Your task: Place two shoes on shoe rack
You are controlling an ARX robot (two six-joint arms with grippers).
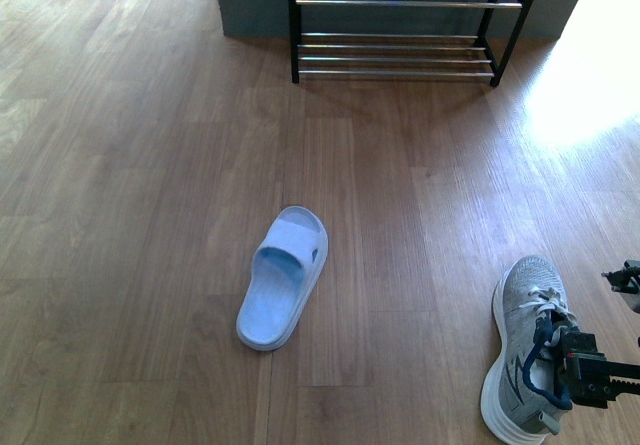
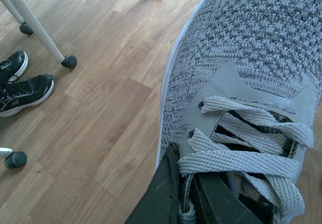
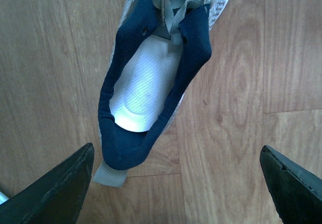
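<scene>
Floor point(image 1: 130, 165) is brown wood plank throughout. I begin with the left gripper point(image 2: 185, 172). In its wrist view the dark fingers point(image 2: 161, 199) stand close together at the tongue end of the laces of the first sneaker point(image 2: 251, 48), grey knit, with a lace strand between them. I log these jaws as narrow and clamped on that shoe. The shoe is lifted, and it does not show in the front view. Elsewhere in that wrist view I note a pair of black shoes point(image 2: 22, 88) and a white leg point(image 2: 30, 22) on a dark caster.

In the front view the pale blue slide point(image 1: 282, 278) lies sole-down near centre, toe toward 1 o'clock. The shoe rack point(image 1: 400, 20) stands at 12 o'clock against the wall base. The second sneaker point(image 1: 528, 360) lies at 5 o'clock, toe toward 12. Both of these shoes are well apart from the rack.

The right gripper point(image 3: 176, 147) has its jaws spread wide. The second sneaker's heel, with navy lining and white insole, lies between them. One black finger point(image 1: 592, 370) shows at that sneaker's 3 o'clock side. I cannot tell whether it touches.
</scene>
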